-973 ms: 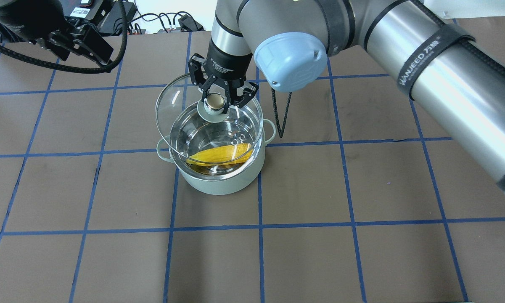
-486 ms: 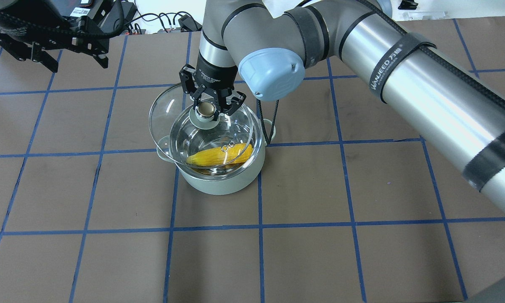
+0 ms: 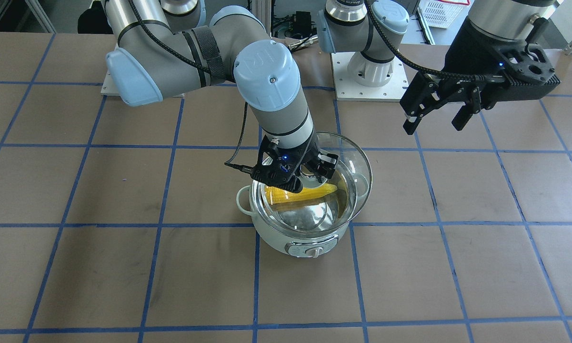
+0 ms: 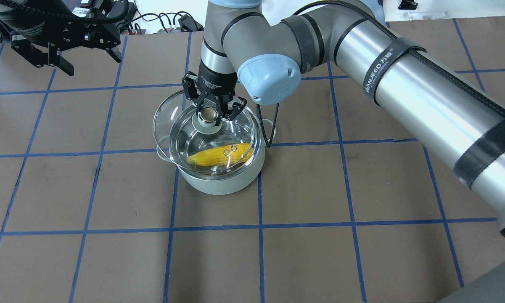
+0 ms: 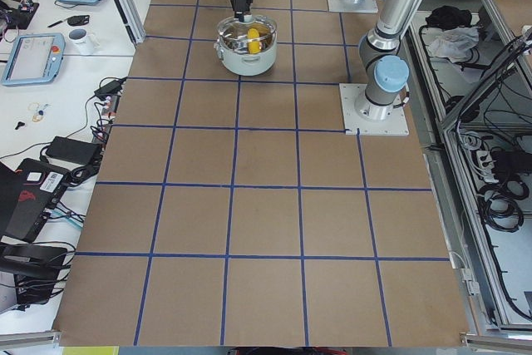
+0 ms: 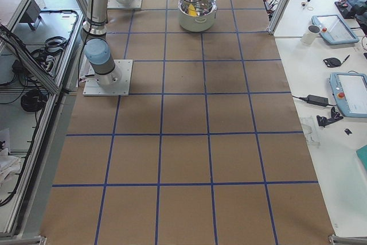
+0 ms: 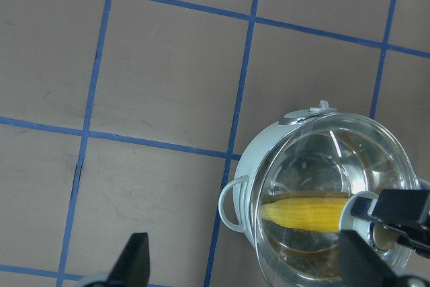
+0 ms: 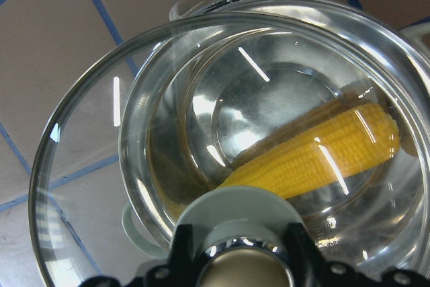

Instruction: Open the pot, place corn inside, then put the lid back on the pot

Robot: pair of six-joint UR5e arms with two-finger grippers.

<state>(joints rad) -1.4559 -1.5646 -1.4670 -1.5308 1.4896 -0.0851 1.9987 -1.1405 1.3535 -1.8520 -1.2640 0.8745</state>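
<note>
While the pot (image 4: 218,185) stands near the middle of the desk (image 4: 319,261), its dial facing the edge away from the robot, the corn (image 4: 218,155) lies inside on the steel bottom. Its pointed end is toward the desk's left edge. The right jaws are clamped from above on the knob (image 4: 209,114) of the lid (image 4: 164,115). The lid hangs tilted over the pot's mouth, shifted toward the left edge and not seated. Whether its rim touches the pot's rim I cannot tell. The left jaws are spread wide and hold nothing, raised high over the desk's left side, well apart from the pot.
</note>
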